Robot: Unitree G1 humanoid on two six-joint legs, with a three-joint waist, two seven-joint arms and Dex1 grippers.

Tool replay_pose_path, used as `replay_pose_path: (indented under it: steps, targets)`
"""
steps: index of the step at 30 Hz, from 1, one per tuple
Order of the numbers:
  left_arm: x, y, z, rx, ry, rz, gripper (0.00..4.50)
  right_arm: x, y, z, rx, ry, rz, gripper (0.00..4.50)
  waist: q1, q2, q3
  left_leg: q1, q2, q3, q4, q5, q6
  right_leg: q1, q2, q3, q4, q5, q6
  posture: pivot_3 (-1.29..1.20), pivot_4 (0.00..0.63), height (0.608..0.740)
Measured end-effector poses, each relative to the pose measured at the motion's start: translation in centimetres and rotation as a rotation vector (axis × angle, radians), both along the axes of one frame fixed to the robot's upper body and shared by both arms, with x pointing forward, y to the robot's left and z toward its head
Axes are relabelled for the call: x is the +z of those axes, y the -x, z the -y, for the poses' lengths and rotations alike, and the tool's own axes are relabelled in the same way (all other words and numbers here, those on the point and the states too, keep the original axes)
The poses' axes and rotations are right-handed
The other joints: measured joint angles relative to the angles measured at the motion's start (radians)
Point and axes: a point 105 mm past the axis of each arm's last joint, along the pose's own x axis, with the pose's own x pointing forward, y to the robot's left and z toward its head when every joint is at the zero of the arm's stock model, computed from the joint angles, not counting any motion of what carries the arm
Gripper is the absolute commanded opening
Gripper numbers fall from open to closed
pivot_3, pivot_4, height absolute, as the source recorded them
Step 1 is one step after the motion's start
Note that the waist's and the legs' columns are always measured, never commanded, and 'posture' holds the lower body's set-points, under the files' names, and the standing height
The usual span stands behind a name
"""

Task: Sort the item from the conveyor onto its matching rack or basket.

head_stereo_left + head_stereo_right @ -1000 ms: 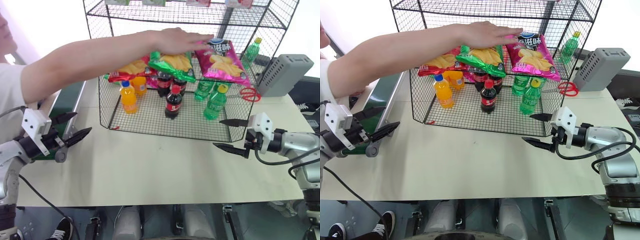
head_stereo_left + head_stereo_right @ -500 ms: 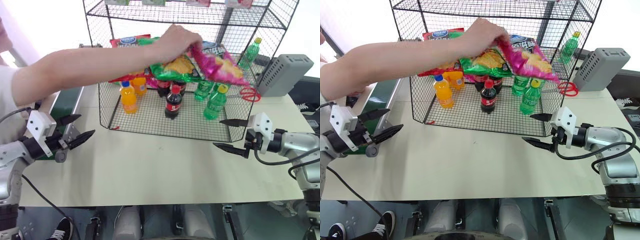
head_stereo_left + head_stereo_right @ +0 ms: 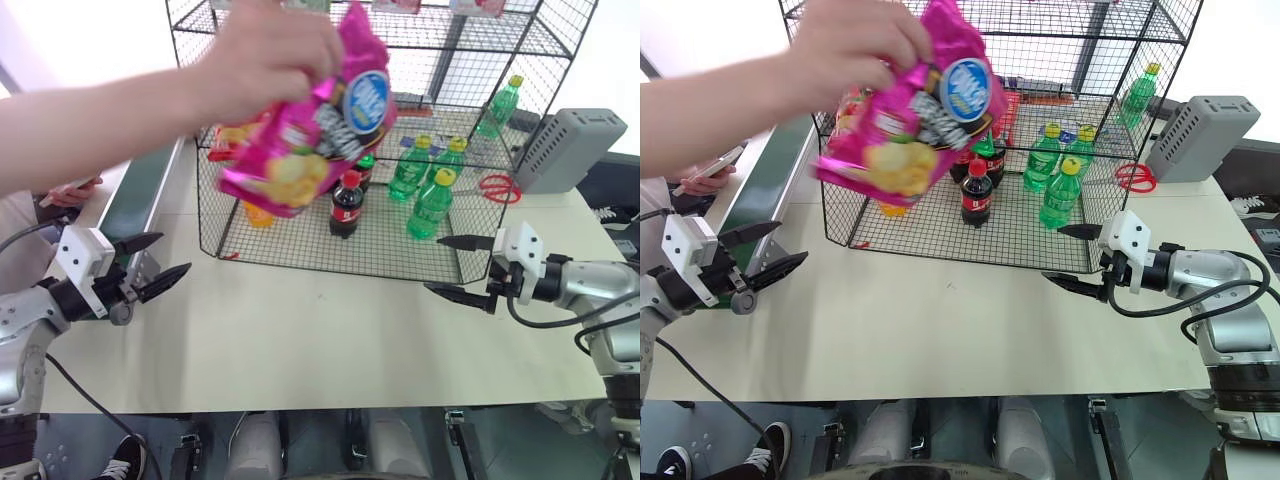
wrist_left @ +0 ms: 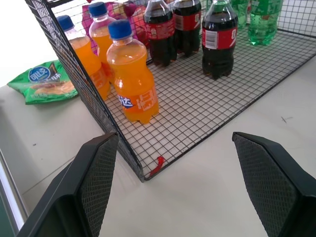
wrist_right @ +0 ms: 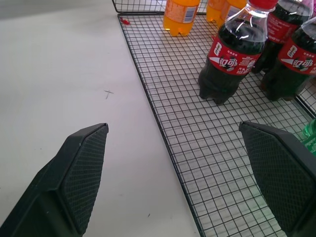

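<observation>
A person's hand holds the item, a magenta-pink chip bag (image 3: 300,140), in the air in front of the black wire rack (image 3: 330,262). The conveyor (image 3: 140,190), a dark-green belt with silver rails, runs along the table's left side. My left gripper (image 3: 172,254) hovers open and empty by the conveyor's near end, left of the rack's front corner (image 4: 140,173). On the right, my right gripper (image 3: 434,265) hovers open and empty just before the rack's front right edge. The bag is well above and between both grippers.
On the rack's bottom shelf stand orange bottles (image 4: 132,79), cola bottles (image 5: 232,54) and green bottles (image 3: 432,200). A green chip bag (image 4: 47,86) lies on the table left of the rack. A grey box (image 3: 570,145) and red scissors (image 3: 497,187) sit at the right.
The person's hand has lifted the magenta bag off the rack's shelf and carried it up and to the left, out in front of the rack. Both grippers have stayed put.
</observation>
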Motion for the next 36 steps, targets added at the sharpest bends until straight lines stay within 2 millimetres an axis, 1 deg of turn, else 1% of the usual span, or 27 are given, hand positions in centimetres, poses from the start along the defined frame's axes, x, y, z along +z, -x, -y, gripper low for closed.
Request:
replay_pose_path:
  steps: [13,18,27,36]
  targets:
    - [-0.3,0.2,0.0,-0.005,-0.001,-0.015,3.92,0.1,0.0,-0.1,0.014,0.004,-0.004,4.42,0.0,0.0,0.0,0.0,0.0,0.0,0.0,0.0,0.0,0.0,0.0,0.0,0.0,0.0,0.0,0.0,0.15,0.74]
    - [-0.8,0.6,-0.2,-0.014,0.01,-0.059,3.92,0.5,0.4,-0.8,0.042,-0.035,-0.02,4.42,0.0,0.0,0.0,0.0,0.0,0.0,0.0,0.0,0.0,0.0,0.0,0.0,0.0,0.0,0.0,0.0,0.15,0.74]
    - [-0.7,0.8,0.0,-0.023,0.003,-0.054,3.92,0.8,0.2,-1.1,0.047,-0.037,-0.007,4.42,0.0,0.0,0.0,0.0,0.0,0.0,0.0,0.0,0.0,0.0,0.0,0.0,0.0,0.0,0.0,0.0,0.15,0.74]
    - [-1.2,1.1,-0.1,-0.01,0.009,-0.083,3.92,1.4,-0.1,-1.4,0.061,-0.032,0.014,4.42,0.0,0.0,0.0,0.0,0.0,0.0,0.0,0.0,0.0,0.0,0.0,0.0,0.0,0.0,0.0,0.0,0.15,0.74]
